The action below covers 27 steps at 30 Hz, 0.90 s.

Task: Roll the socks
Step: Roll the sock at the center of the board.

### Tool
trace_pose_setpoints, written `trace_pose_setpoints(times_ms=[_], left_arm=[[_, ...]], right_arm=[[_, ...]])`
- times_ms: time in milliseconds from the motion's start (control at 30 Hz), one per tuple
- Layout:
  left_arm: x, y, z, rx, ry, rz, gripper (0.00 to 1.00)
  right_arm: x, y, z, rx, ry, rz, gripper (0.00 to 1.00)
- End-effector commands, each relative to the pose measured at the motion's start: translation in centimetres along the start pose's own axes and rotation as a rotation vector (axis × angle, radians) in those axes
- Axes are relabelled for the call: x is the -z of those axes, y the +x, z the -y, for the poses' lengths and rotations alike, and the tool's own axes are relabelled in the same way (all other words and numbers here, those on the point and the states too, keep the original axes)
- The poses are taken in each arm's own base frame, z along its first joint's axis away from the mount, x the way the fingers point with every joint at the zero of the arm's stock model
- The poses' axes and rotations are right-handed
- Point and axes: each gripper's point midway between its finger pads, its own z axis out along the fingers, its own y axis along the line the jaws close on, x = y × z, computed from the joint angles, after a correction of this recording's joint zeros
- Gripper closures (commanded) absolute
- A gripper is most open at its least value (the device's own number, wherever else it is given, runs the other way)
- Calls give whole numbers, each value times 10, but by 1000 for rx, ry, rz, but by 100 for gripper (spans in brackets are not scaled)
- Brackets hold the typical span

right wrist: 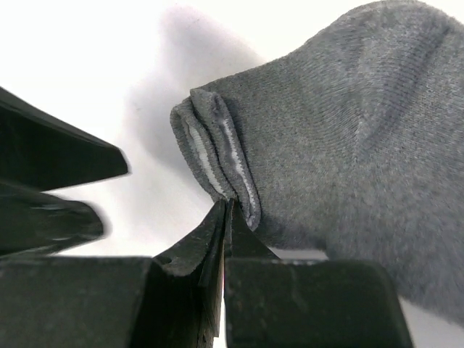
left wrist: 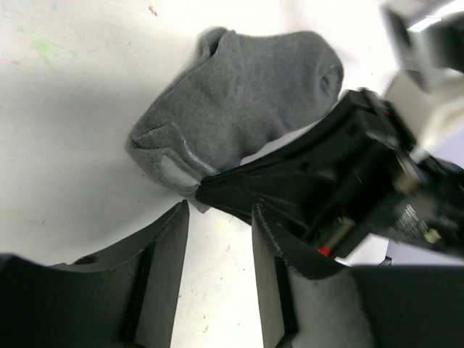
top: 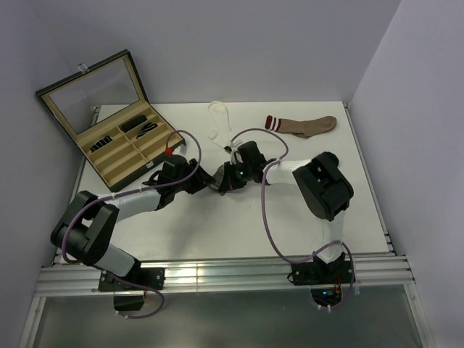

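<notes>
Three socks on one white worktop (top: 217, 232), seen from above: one grey sock (left wrist: 239, 94) bunched at the centre, one white sock (top: 216, 119) at twelve o'clock from it, one brown sock (top: 308, 126) with a striped cuff at two o'clock. One open compartment box (top: 98, 98) at ten o'clock, lid raised. Two arms, both stretched low towards the grey sock from the near edge. Released left pincer (left wrist: 220, 217) just beside the sock at nine o'clock, fingers apart, nothing between. Clenched right pincer (right wrist: 226, 210) at three o'clock, tips nipping the sock's folded cuff edge, forearm angled back to a raised elbow at four o'clock.
</notes>
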Motion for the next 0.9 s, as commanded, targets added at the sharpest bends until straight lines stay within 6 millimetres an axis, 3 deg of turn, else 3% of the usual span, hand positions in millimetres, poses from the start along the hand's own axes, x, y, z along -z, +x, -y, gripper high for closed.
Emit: trace_pose_setpoints(times_ms=[0, 333, 667, 867], left_arm=[[12, -8, 0, -16, -8, 66, 53], [7, 11, -32, 34, -92, 25, 53], [-4, 12, -43, 45, -143, 15, 67], [-14, 11, -45, 55, -158, 13, 70]], right_arm=[[0, 16, -19, -191, -160, -103, 100], [11, 4, -17, -503, -361, -73, 100], [7, 5, -1, -574, -337, -72, 100], [4, 4, 2, -576, -328, -78, 100]])
